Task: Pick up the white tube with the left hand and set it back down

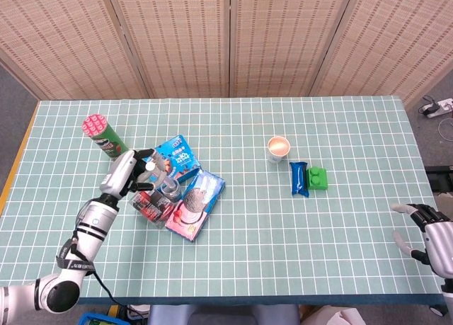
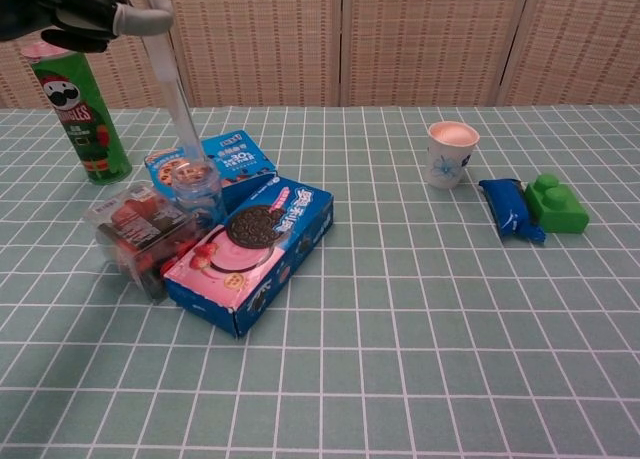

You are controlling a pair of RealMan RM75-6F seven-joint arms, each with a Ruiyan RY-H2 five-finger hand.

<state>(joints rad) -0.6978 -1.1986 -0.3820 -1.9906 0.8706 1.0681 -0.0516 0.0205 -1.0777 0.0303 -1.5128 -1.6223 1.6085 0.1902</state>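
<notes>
The left hand [image 1: 129, 175] pinches the white tube [image 2: 170, 76], tilted above the small clear jar [image 2: 195, 190] beside the cookie boxes, so the set-down is in hand and needs the mouth of the jar.

Staged robot test area, likely a laboratory: a table [image 1: 340, 219] under a green grid-patterned cloth, closed in behind by woven folding screens [image 1: 233, 38], with grey floor and a power strip [image 1: 440, 107] beside it.
</notes>
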